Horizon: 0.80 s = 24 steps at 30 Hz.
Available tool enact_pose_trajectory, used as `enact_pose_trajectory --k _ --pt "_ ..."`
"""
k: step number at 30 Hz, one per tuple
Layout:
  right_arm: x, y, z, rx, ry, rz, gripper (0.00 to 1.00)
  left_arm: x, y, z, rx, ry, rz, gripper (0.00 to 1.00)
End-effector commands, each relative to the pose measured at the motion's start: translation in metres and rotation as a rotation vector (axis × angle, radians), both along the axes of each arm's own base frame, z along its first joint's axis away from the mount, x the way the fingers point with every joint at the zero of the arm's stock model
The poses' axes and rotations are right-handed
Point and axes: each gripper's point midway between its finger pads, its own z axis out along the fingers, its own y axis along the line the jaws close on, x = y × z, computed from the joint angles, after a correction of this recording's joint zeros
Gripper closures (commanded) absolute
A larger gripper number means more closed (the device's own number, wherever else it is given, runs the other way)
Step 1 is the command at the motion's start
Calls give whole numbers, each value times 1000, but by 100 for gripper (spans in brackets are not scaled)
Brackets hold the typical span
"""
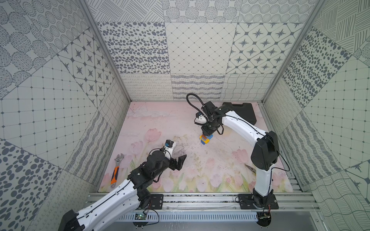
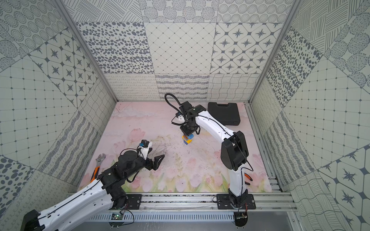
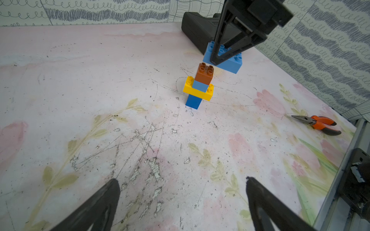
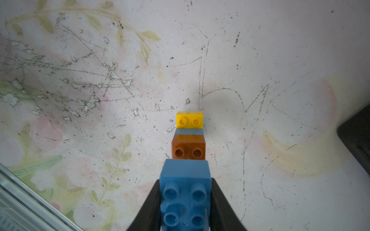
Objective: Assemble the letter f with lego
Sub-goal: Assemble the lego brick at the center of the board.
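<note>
A lego column [image 3: 197, 92] stands mid-mat: a dark blue square brick [image 3: 193, 102] at the bottom, then the long yellow brick [image 4: 189, 120], a light blue square [image 3: 200, 86] and the brown brick [image 4: 188, 149] on top. My right gripper [image 4: 185, 180] is shut on the long blue brick [image 3: 230, 65], which hangs just above and behind the brown brick, not touching it. The column shows in both top views [image 1: 204, 140] [image 2: 187, 140] under the right gripper [image 1: 208, 133]. My left gripper [image 3: 181, 180] stands open and empty nearer the front [image 1: 179, 161].
A black case [image 1: 243, 112] lies at the back right corner. An orange-handled wrench [image 1: 115, 172] lies at the left edge of the mat. Orange-handled pliers [image 3: 318, 124] lie near the right arm's base. Patterned walls close in three sides.
</note>
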Motion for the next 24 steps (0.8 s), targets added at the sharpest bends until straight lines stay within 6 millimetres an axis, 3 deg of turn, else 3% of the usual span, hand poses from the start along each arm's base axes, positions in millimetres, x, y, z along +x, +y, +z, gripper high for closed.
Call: enact_pose_trajectory --k 1,24 --pt "4 1 -11 -2 3 11 65 5 -1 9 -15 -48 1 1" --pt "7 -1 -28 -25 10 7 65 7 -1 7 -7 -39 6 1"
